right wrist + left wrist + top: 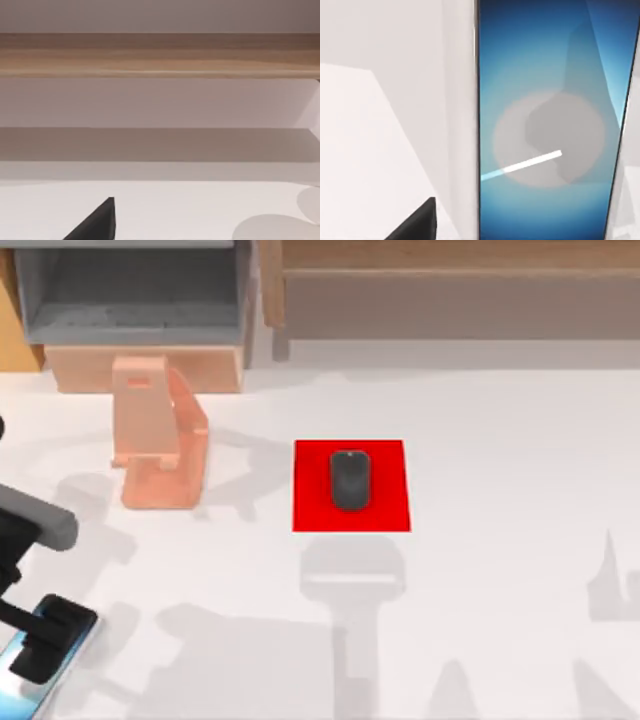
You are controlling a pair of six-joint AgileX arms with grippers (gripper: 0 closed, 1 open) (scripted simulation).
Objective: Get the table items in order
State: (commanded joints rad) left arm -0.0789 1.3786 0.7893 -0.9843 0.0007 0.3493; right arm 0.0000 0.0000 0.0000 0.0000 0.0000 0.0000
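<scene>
The smartphone (18, 682) lies flat on the white table (500, 590) at the front left corner, its blue screen (545, 125) glowing. My left gripper (45, 640) hovers open right over it. One black fingertip (420, 222) stands clear of the phone's silver rim. The dark grey mouse (350, 480) rests in the middle of the red square mat (385, 510) at the table's centre, with no gripper near it. In the right wrist view a black fingertip (100, 220) of my open right gripper shows above bare tabletop, facing the wooden shelf.
A translucent peach phone stand (160, 440) stands at the back left, between the phone and the shelves. A grey shelf unit (130, 300) and a wooden shelf (450, 290) line the far edge. Arm shadows fall across the front of the table.
</scene>
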